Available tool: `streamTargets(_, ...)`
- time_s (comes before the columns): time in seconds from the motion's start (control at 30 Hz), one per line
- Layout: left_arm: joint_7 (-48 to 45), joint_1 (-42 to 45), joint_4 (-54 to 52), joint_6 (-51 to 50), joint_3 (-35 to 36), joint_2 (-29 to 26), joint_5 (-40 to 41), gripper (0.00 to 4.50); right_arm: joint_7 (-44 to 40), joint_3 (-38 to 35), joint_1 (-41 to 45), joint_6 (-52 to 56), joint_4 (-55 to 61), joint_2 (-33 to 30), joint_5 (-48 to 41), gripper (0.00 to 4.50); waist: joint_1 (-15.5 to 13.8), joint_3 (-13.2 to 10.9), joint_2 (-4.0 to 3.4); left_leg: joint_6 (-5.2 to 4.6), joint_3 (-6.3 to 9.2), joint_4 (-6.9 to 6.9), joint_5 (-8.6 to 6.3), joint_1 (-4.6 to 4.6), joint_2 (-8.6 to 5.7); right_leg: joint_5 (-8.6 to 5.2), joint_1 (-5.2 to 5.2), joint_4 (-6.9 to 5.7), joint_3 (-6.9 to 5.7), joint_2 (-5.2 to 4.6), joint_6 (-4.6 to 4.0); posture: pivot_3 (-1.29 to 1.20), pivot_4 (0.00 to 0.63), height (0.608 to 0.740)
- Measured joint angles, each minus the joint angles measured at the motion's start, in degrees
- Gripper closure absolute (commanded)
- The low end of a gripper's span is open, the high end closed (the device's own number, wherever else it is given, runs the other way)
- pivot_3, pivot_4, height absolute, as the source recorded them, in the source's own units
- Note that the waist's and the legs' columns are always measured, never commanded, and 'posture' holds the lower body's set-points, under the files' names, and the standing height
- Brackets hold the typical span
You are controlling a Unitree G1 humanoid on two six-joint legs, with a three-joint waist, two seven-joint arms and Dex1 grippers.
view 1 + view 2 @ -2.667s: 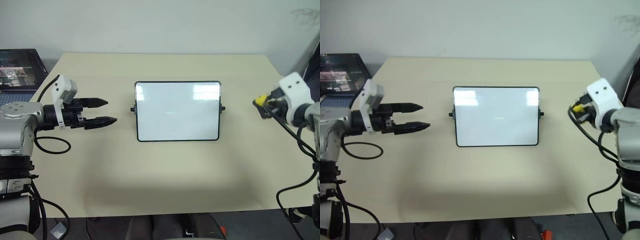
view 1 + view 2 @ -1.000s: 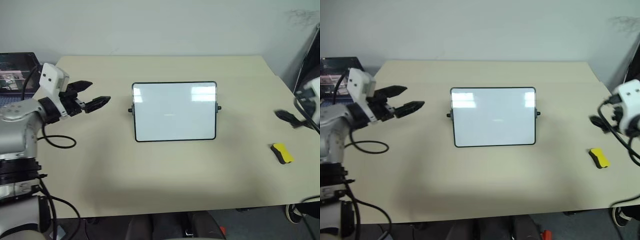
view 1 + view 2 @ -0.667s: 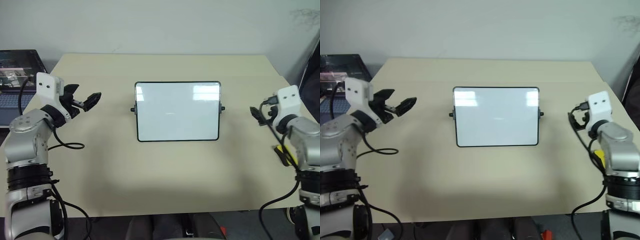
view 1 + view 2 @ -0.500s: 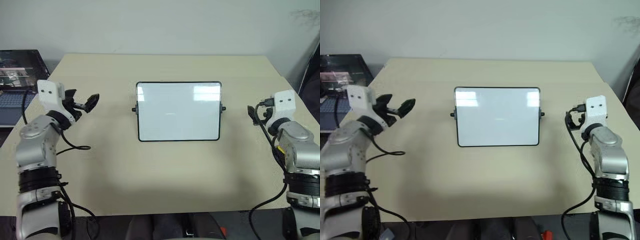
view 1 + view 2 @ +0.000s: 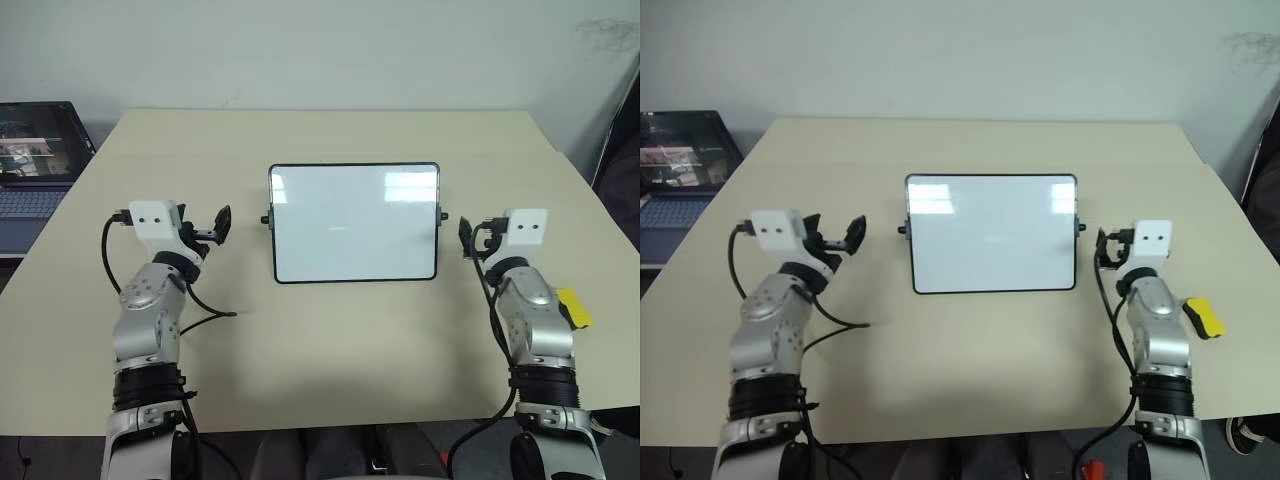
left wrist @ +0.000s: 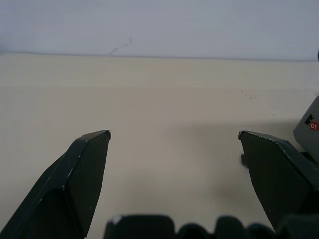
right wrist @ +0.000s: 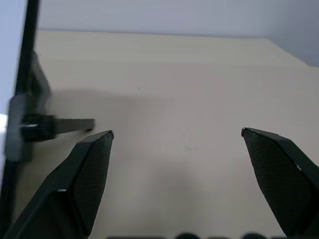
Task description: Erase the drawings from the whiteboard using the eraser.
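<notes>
A: Board (image 5: 354, 222) — centred on the bench (image 5: 330, 340), glossy face blank, no drawings visible. Placement of the eraser?

B: Eraser (image 5: 1201, 317) — flat on the bench near the right edge, beside the right forearm, well apart from the board; held by nothing.

A: Left gripper (image 6: 174, 135)?

B: Level above the bench, left of the board, pointing forward; fingers (image 6: 82, 169) spread wide, empty.

A: Right gripper (image 7: 177, 133)?

B: Just right of the board, close to its side knob (image 7: 37, 127); fingers (image 7: 89, 164) spread wide, gripping nothing.

A: Beyond the bench?

B: Laptop (image 5: 38, 150), lid up, at far left.
</notes>
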State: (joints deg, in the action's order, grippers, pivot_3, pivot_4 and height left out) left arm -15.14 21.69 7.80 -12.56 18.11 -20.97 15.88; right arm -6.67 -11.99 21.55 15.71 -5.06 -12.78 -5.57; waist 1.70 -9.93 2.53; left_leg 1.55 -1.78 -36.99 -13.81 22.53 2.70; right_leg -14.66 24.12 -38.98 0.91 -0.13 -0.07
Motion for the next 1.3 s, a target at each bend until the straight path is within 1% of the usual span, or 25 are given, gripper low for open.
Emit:
streamTargets(0.13,3.0,-0.9,-1.4,1.0,0.0,1.7,-0.8,0.0,0.3,0.7,-0.9,-1.5,-1.6,0.7,0.0,0.01,0.0,0.0,-0.01,0.0,-0.01,0.0,0.0,0.0,-0.02,0.0,-0.01,0.01,0.02,0.0,0.0,0.0,0.15,0.74)
streamTargets(0.33,5.7,-2.5,-1.7,1.8,-2.2,4.9,-2.1,0.0,-0.8,1.7,-1.0,-5.2,-3.5,1.3,-0.3,0.01,0.0,0.0,-0.01,0.0,0.01,0.0,0.0,-0.01,-0.02,0.0,-0.03,0.01,-0.01,0.02,0.01,0.0,0.15,0.74)
streamTargets(0.6,7.0,-2.7,-2.5,1.8,-4.2,5.7,-3.4,0.0,-2.4,2.0,-0.9,-8.8,-7.6,1.3,-0.3,0.01,0.0,0.0,0.0,0.0,-0.01,0.0,0.0,-0.02,-0.03,0.0,-0.03,0.01,0.01,0.05,0.01,0.0,0.15,0.74)
streamTargets(0.87,7.3,-2.4,-2.6,2.1,-5.0,6.7,-4.2,0.0,-4.7,2.0,-0.8,-11.4,-8.5,1.5,-2.3,0.01,0.1,0.0,0.0,0.0,-0.01,0.0,0.0,-0.03,-0.03,0.0,-0.04,0.02,0.01,0.07,0.02,0.0,0.15,0.74)
streamTargets(1.3,8.2,-2.9,-2.2,3.0,-5.3,7.3,-5.2,0.0,-4.8,2.0,-2.4,-11.5,-8.5,1.8,-2.6,0.01,0.1,0.0,0.0,0.0,-0.01,0.01,0.0,-0.04,-0.03,-0.05,-0.03,0.02,0.01,0.07,0.1,0.0,0.15,0.74)
